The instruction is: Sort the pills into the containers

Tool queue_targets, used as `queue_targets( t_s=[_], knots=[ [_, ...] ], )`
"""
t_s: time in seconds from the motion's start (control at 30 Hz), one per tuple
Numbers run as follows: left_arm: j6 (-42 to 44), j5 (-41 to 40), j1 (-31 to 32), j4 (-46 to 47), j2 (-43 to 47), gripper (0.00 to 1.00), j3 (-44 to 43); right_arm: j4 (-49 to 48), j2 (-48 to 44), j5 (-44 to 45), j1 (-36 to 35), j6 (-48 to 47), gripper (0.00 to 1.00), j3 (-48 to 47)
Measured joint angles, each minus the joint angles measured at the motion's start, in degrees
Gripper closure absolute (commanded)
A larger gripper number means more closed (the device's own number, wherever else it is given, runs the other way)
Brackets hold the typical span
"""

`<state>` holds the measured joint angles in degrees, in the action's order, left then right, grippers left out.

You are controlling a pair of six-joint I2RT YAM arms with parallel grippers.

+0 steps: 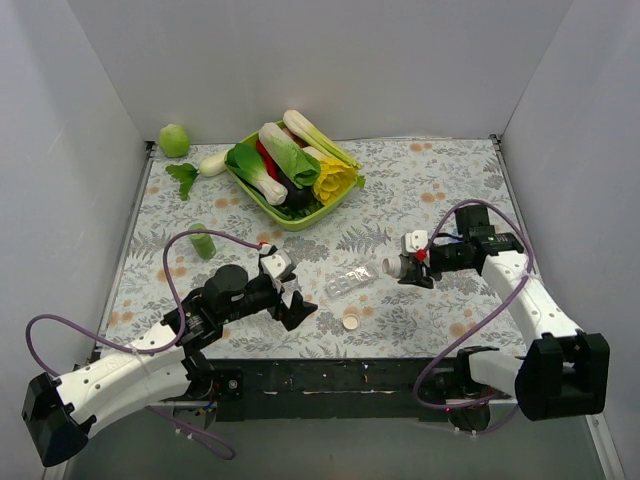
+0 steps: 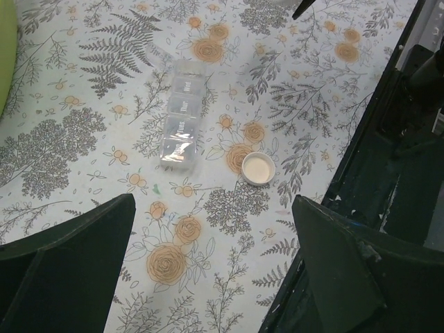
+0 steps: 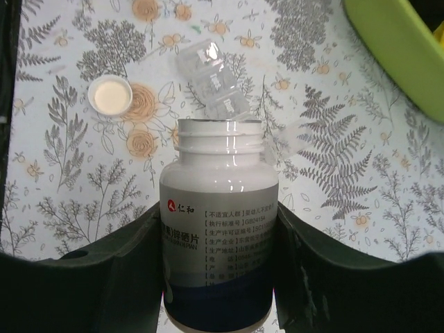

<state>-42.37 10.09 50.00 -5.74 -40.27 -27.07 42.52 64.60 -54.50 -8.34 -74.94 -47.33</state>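
Pill organiser (image 1: 352, 280) lies mid-table between the grippers. Right gripper (image 1: 413, 263) pinches uncapped white bottle (image 1: 392, 266), mouth toward organiser's right end. Left gripper (image 1: 290, 285) jaws spread, near-left of organiser. Cap (image 1: 351, 321) near side, vegetable tray (image 1: 297, 222) far.

White panel walls (image 1: 330, 60) box me in on three sides. My table (image 1: 450, 190) wears a pale cloth (image 2: 76, 159) printed with grey ferns and orange flowers. Light even, shadows soft.

Table is carrying: one clear pill organiser (image 1: 352, 279), one loose cap (image 1: 351, 321), one small green bottle (image 1: 203, 241), one green tray (image 1: 286, 221), one round green fruit (image 1: 174, 139).
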Motion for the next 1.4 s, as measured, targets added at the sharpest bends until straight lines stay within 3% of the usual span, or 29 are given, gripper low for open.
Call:
queue_targets(
  t_s=[0.2, 0.6, 1.4],
  knots=[
    [2.01, -0.04, 0.00, 0.22, -0.39, 0.02, 0.04, 0.04, 8.13, 6.64, -2.05, -5.29, 0.96, 0.02],
    [3.26, -0.28, 0.00, 0.09, -0.98, 0.02, 0.04, -3.52, 20.46, 15.78, -6.82, -5.86, 0.97, -4.07],
    [3.58, -3.50, 0.00, -0.26, -0.98, 0.02, 0.04, -5.18, 27.91, 29.55, -12.39, -2.64, 0.98, -10.97]
  ],
)
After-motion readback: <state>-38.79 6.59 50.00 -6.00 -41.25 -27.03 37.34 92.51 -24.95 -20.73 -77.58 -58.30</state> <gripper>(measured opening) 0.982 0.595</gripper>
